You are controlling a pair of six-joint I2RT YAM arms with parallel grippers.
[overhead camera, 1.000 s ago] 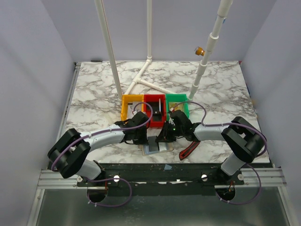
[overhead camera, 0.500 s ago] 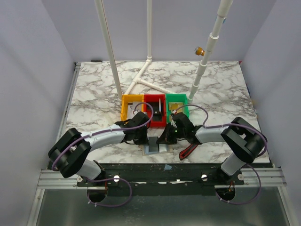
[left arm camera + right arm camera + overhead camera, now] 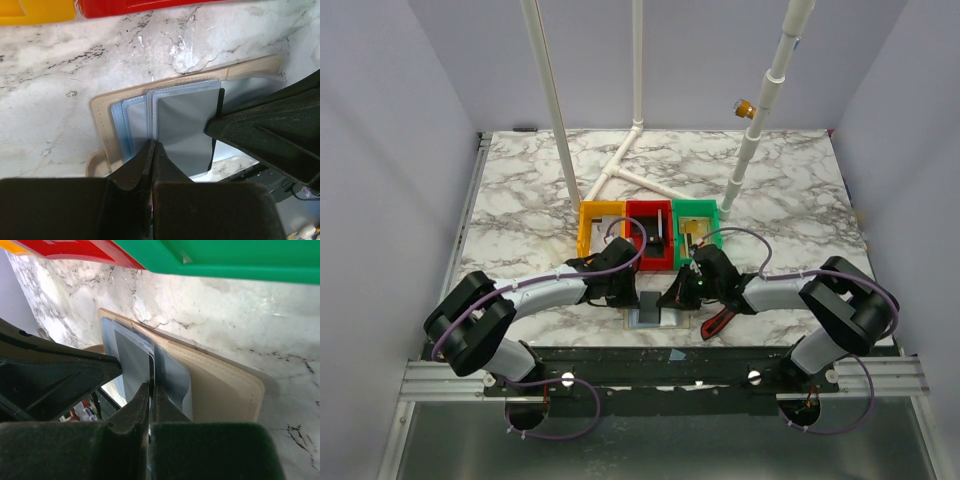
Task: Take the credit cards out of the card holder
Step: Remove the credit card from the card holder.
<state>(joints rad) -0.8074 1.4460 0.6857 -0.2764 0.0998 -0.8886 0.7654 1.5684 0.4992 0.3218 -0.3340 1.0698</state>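
At the middle of the tabletop's near edge we see the card holder (image 3: pixel 654 317) lying open, its long axis along that edge. The left gripper (image 3: pixel 152 146) is fully closed and empty, its tips pressing on the holder. The right gripper (image 3: pixel 151 387), also closed, seems to pinch the right edge of a grey card (image 3: pixel 185 125), so we judge the card should leave rightward.

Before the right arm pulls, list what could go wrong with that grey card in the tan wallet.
1. The right gripper is shut on the thin grey card right at a blue-grey pocket edge of the tan bifold card holder; it may pinch the pocket too and drag the holder.
2. The left gripper only presses its shut tips on the holder's pockets, so the holder could slip free.
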